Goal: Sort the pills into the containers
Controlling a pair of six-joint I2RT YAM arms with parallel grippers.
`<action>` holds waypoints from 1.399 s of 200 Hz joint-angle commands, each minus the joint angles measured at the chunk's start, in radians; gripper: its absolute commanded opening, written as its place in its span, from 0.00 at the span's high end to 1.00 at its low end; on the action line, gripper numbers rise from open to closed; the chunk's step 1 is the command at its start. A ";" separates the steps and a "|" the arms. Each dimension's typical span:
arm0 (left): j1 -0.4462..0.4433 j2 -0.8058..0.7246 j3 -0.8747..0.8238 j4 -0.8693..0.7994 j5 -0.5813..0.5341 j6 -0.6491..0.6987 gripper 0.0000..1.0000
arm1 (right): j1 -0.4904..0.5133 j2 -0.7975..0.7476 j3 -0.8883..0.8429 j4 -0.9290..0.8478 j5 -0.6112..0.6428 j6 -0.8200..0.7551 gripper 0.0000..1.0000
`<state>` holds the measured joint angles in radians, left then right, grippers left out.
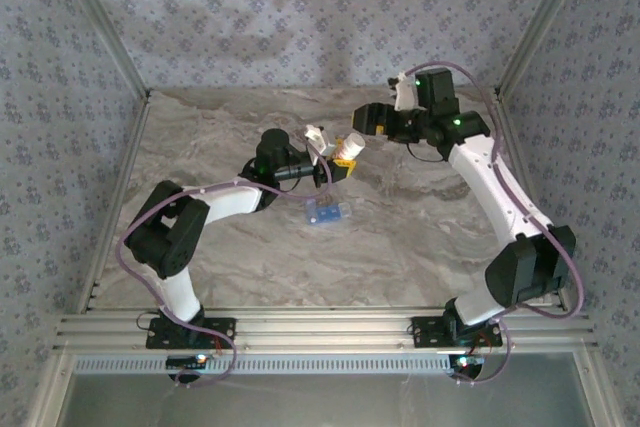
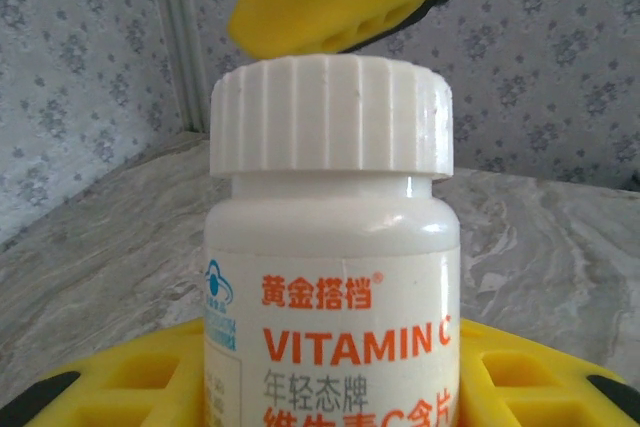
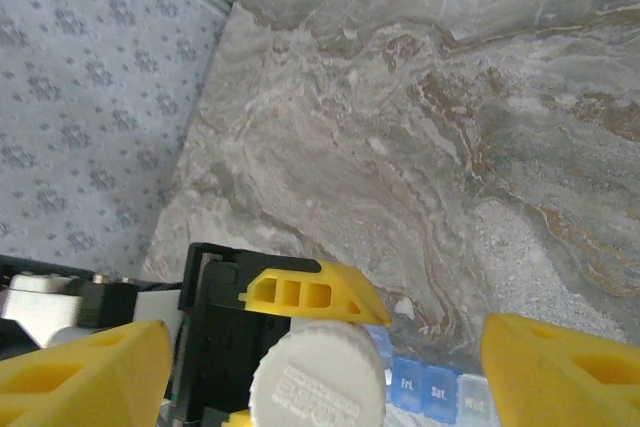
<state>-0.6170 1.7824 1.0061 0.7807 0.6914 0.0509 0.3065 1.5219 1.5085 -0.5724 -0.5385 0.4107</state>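
Observation:
My left gripper point(image 1: 333, 159) is shut on a white vitamin C bottle point(image 2: 330, 277) with orange lettering. Its white ribbed cap point(image 2: 330, 117) is on, and the yellow fingers point(image 2: 130, 382) press against both sides of the bottle. My right gripper point(image 3: 325, 347) hovers over the cap point(image 3: 318, 379), open, its fingers point(image 3: 85, 377) spread wide on both sides and not touching it. The containers, a translucent blue pill box point(image 1: 326, 212) with day labels point(image 3: 432, 384), lie on the table below the bottle. A small white piece point(image 3: 403, 306), possibly a pill, lies beside the box. Other pills are hidden.
The marble-patterned tabletop point(image 1: 420, 237) is bounded by patterned walls with metal corner posts point(image 1: 95, 7) at the back and sides. An aluminium rail point(image 1: 320, 332) runs along the near edge by the arm bases. Both arms meet near the middle back of the table.

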 commanded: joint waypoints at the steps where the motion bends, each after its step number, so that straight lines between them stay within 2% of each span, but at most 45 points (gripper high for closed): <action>1: 0.003 -0.024 0.040 0.015 0.053 -0.024 1.00 | 0.025 0.032 0.036 -0.075 0.000 -0.074 0.19; 74: 0.005 -0.029 0.048 0.003 0.053 -0.021 1.00 | 0.045 0.026 -0.005 -0.068 0.002 -0.074 0.29; 131: 0.008 -0.034 0.054 0.002 0.049 -0.029 1.00 | 0.052 0.020 -0.017 -0.055 0.002 -0.052 0.50; 158: 0.007 -0.035 0.049 0.020 0.015 -0.034 1.00 | 0.062 0.017 -0.038 -0.032 0.064 0.060 0.60; 190: -0.015 -0.056 0.000 0.091 -0.128 -0.002 1.00 | 0.074 -0.022 -0.125 0.105 0.137 0.294 0.61; 209: -0.025 -0.063 -0.012 0.106 -0.184 0.006 1.00 | 0.087 -0.023 -0.128 0.124 0.147 0.338 0.61; 231: -0.030 -0.059 -0.012 0.105 -0.194 0.008 1.00 | 0.090 -0.006 -0.090 0.097 0.125 0.337 0.60; 280: -0.020 -0.031 -0.010 0.120 -0.178 -0.013 1.00 | 0.041 -0.033 -0.044 0.029 0.100 0.264 0.38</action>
<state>-0.6468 1.7721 0.9920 0.8238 0.5373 0.0292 0.3740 1.5150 1.4223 -0.4812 -0.4305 0.6754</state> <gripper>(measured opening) 0.456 0.578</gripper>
